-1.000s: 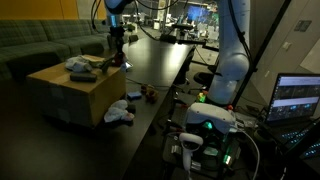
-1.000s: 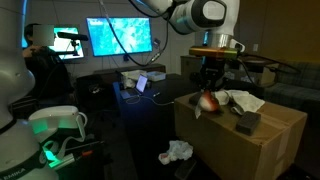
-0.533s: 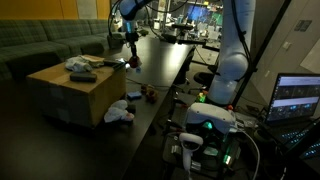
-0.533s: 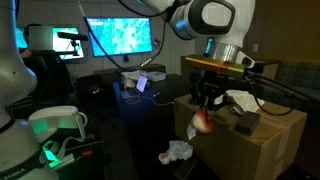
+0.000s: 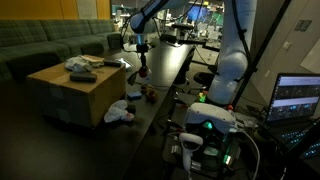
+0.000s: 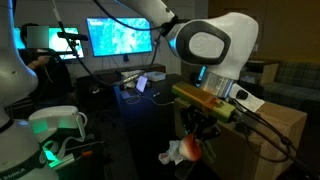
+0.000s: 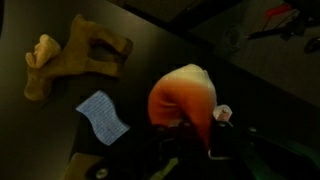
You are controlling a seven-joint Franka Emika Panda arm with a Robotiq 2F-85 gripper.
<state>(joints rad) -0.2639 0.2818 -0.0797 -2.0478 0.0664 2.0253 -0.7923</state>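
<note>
Since one second earlier, the arm has swung off the brown cardboard box [image 5: 72, 95] and out over the dark counter [image 5: 172, 60], taking its load along; half a second earlier it was at the box's edge.

Claw [image 5: 141, 66]: closed, gripping an orange-and-white rounded object [image 5: 143, 73]. The object hangs in the air, clear of the box and above the counter.

In an exterior view the same object [image 6: 188, 149] shows orange with a whitish side. It is held just under the claw [image 6: 196, 138], in front of the box [image 6: 285, 135].

Wrist view: the object [image 7: 185, 95] fills the centre, orange shading to white toward its top. The claw is closed on its lower part at the bottom edge of the view. Beneath, on the dark surface, a tan toy figure [image 7: 75, 55] lies flat with a pale blue sponge [image 7: 103, 117] just beside it. Both are apart from the held object.

On top of the box rest a crumpled grey-white cloth [image 5: 79, 66] and a dark flat item [image 5: 85, 77]. A white crumpled cloth [image 5: 120, 110] lies on the counter at the foot of the box; whether it touches the box cannot be told.
</note>
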